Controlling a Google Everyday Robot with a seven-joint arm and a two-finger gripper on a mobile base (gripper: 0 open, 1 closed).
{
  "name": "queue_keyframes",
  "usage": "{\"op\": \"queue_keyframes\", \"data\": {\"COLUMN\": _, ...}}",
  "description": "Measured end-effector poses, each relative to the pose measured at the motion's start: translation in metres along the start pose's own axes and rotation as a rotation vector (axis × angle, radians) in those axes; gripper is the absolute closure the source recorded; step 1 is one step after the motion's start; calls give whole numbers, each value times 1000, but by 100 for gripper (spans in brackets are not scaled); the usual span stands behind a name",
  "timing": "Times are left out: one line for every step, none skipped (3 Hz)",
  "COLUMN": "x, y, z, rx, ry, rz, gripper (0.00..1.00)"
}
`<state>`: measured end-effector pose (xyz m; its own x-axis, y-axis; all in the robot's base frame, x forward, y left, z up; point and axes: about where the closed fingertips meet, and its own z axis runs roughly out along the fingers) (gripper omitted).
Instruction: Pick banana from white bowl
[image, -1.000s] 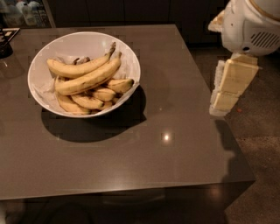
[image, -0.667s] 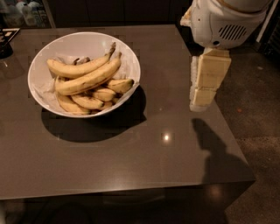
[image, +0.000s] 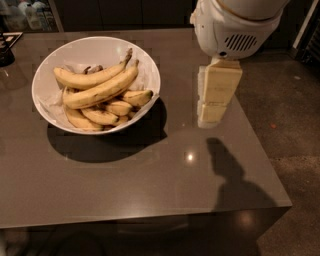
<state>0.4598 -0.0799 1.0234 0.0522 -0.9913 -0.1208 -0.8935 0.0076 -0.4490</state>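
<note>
The white bowl (image: 148, 66) stands on the left half of the table, lined with crumpled white paper and holding several bananas. The banana (image: 102, 90), the longest and thickest, lies diagonally on top of the pile, its stem pointing up and right. A slimmer banana (image: 85, 78) with a dark upturned stem lies just behind it. Shorter brown-spotted bananas (image: 117, 106) lie under them. My gripper (image: 212, 119) hangs down from the white arm housing (image: 230, 30) over the table, to the right of the bowl and apart from it. It holds nothing.
The brown table (image: 150, 175) ends close to the right of the gripper and at the front. A speckled floor (image: 290, 125) lies to the right. A dark object (image: 6, 50) stands at the table's far left corner. Dark cabinets stand behind.
My gripper has moved left, from beyond the table's right edge to over the table, closer to the bowl. The bowl and the bananas have not moved.
</note>
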Motion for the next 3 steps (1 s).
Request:
{"op": "queue_keyframes", "data": {"x": -33, "y": -1, "z": 13, "rx": 49, "ry": 27, "rz": -65, "gripper": 0}}
{"op": "queue_keyframes", "data": {"x": -57, "y": -3, "z": 23, "rx": 75, "ry": 52, "rz": -132, "gripper": 8}}
{"op": "queue_keyframes", "data": {"x": -76, "y": -8, "z": 25, "rx": 103, "ry": 65, "rz": -196, "gripper": 18}}
